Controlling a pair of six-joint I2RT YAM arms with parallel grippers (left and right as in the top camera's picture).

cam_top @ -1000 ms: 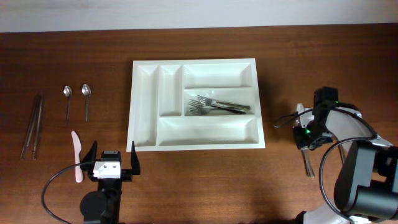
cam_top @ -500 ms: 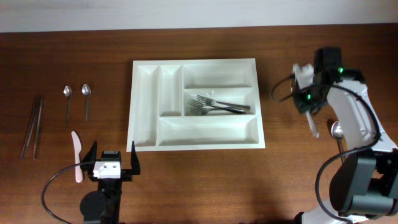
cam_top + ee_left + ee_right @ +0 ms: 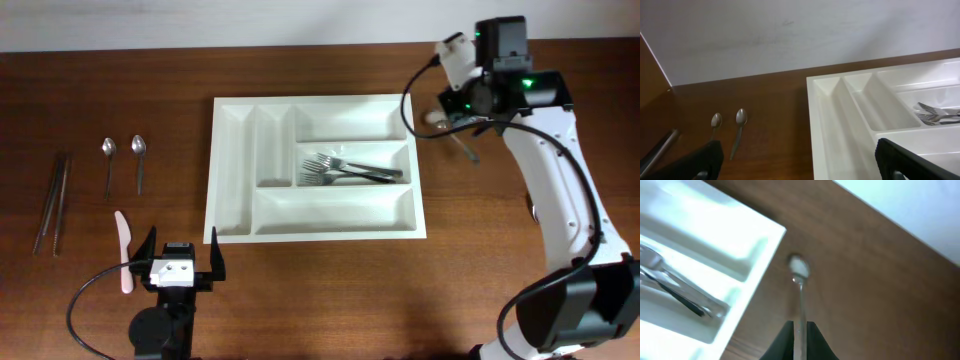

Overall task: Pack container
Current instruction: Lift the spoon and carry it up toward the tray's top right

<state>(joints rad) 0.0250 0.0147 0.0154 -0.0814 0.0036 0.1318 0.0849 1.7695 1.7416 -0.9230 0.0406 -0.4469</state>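
Note:
The white container lies in the middle of the table, with several forks in its middle right compartment. My right gripper hangs just past the container's far right corner, shut on a metal spoon. The spoon's handle is pinched between the fingertips and its bowl points away, over bare wood beside the container's rim. In the overhead view the spoon slants below the gripper. My left gripper sits open at the front left with nothing in it, and the container's left compartments lie ahead of it.
Two small spoons lie left of the container. Further left are long dark utensils, and a pale plastic knife rests near the left gripper. The spoons also show in the left wrist view.
The right arm has swung from the table's right front toward the container's far right corner, carrying the spoon. The left arm has not moved.

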